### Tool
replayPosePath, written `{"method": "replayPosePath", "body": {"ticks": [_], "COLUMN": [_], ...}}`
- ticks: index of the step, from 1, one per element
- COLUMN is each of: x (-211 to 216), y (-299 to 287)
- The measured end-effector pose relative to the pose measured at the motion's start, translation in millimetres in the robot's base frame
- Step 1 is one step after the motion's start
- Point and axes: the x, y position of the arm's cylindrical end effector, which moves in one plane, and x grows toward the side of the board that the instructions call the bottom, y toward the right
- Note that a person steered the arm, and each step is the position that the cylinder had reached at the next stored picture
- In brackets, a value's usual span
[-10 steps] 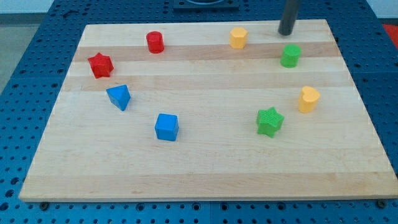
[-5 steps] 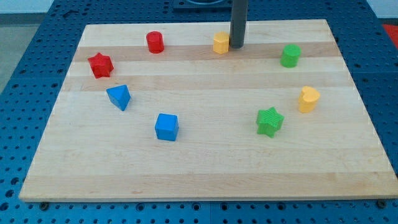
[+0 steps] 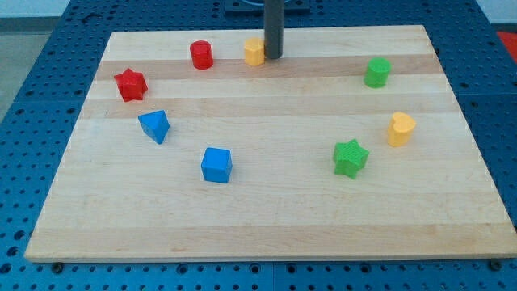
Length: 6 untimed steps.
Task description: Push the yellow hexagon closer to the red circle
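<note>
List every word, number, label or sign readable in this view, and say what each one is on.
None: no text, number or logo shows anywhere.
The wooden board is bare wood.
The blocks, including the yellow hexagon and red circle, carry no marks.
My tip, at the hexagon's right side, is plain dark.
The blue pegboard shows only holes.

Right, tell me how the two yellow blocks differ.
The yellow hexagon sits near the view's top beside the red circle; the other yellow block sits at the view's right, near the green star. My tip is against the hexagon; the other block stands alone. Both share colour and similar size.
</note>
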Motion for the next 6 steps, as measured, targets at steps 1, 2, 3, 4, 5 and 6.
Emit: {"method": "replayPosePath", "body": {"ticks": [1,2,3,4,5,6], "x": [12.6,20.3,15.7,4.0,1.0,3.3], "y": [-3.7,-8.6,-23.2,-41.0,-68.2,-101.7]}}
